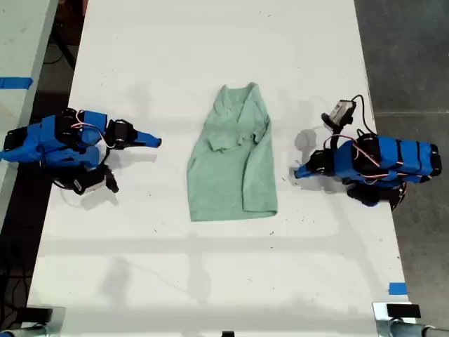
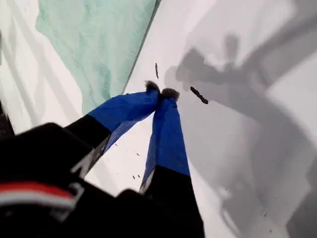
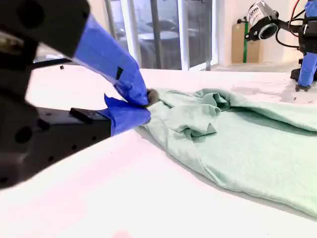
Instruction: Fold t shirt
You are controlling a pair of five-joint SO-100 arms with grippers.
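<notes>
Two closed grippers flank the t shirt [image 1: 233,156] on the table [image 1: 210,281]. My first gripper [image 2: 161,92], jaws together and empty, sits just beside its edge. My second gripper [image 3: 146,104] is pinched together near the cloth; whether it grips fabric is unclear. Only the exterior view shows the folded sleeve whole.

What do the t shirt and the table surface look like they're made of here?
The t shirt looks like soft matte knit fabric, likely cotton: it rumples into limp creases and shows a fine texture up close. The table looks like a smooth white sheet or laminate with a slight sheen, showing soft shadows; exact material unclear.
</notes>
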